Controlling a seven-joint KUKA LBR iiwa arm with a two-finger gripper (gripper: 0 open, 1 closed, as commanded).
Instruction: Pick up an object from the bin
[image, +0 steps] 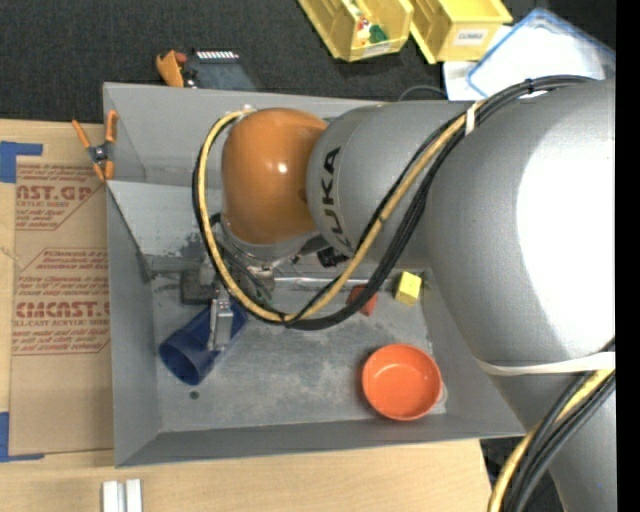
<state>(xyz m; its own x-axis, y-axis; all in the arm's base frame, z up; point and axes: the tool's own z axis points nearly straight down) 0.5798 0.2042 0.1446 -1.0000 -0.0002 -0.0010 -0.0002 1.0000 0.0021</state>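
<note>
**Operator:** Identify the work item and its location.

**Technician:** The nearest item to the claw (220, 322) is a blue cup (186, 355). It lies on its side on the floor of the bin (130, 300). Reference landmark: the orange bowl (401, 381). The cup is well apart from the bowl, toward the view's left of it and slightly higher in the view. The cup's wider end points away from the bowl.

**Operator:** State of the claw?

**Technician:** Cannot tell whether it is open or closed, as the wrist and its orange cover (265, 175) block the line of sight. The claw stands at the cup's narrower end, the end nearer the bowl. Contact with the cup cannot be confirmed.

**Operator:** Expected handling properties?

**Technician:** Judged as light, thin-walled plastic. It is probably stiff enough to lift, but smooth, and the wall may flex under hard pressure. On its side, it is likely to roll if pushed.

**Operator:** Recommended hold?

**Technician:** Grip across the narrower end, square to the cup's long axis, or pinch the wall at the rim. Apply moderate force only.

**Operator:** Other items?

**Technician:** A small yellow block (408, 288) lies above the bowl in the view, close under the arm (520, 220). It is clear of the cup.
</note>
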